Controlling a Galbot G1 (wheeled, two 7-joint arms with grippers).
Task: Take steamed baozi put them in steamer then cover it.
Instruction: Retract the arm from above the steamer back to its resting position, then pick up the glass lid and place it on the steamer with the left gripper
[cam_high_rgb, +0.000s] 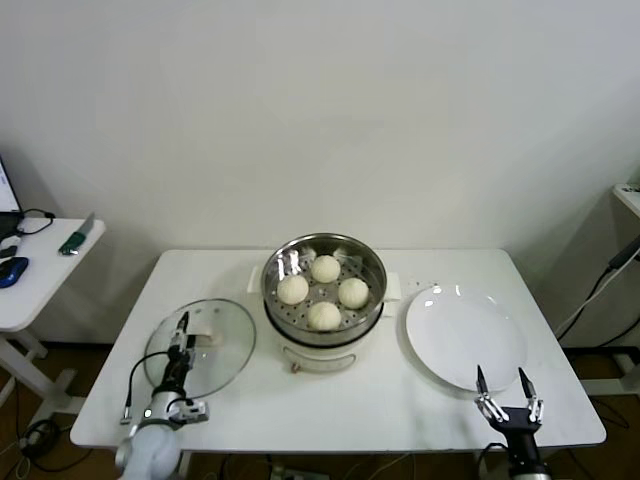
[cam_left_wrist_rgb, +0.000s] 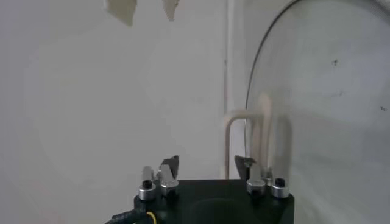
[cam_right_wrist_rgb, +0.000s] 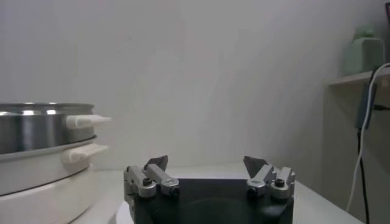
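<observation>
Four cream-white baozi (cam_high_rgb: 323, 291) lie in the shiny steel steamer (cam_high_rgb: 275, 300) on its white pot base at the table's middle. The steamer also shows in the right wrist view (cam_right_wrist_rgb: 36, 126). The round glass lid (cam_high_rgb: 225, 350) lies flat on the table left of the steamer, its white handle (cam_high_rgb: 210, 340) up. My left gripper (cam_high_rgb: 184, 325) is open over the lid, just left of the handle. In the left wrist view the left gripper (cam_left_wrist_rgb: 207, 163) is open, with the handle (cam_left_wrist_rgb: 247, 137) just ahead. My right gripper (cam_high_rgb: 502, 378) is open and empty at the front right, and shows in its own view (cam_right_wrist_rgb: 207, 163).
An empty flat white plate (cam_high_rgb: 465, 335) lies right of the steamer, just beyond my right gripper. A small side table (cam_high_rgb: 40, 262) with a few items stands off to the left. Cables (cam_high_rgb: 600, 290) hang at the far right.
</observation>
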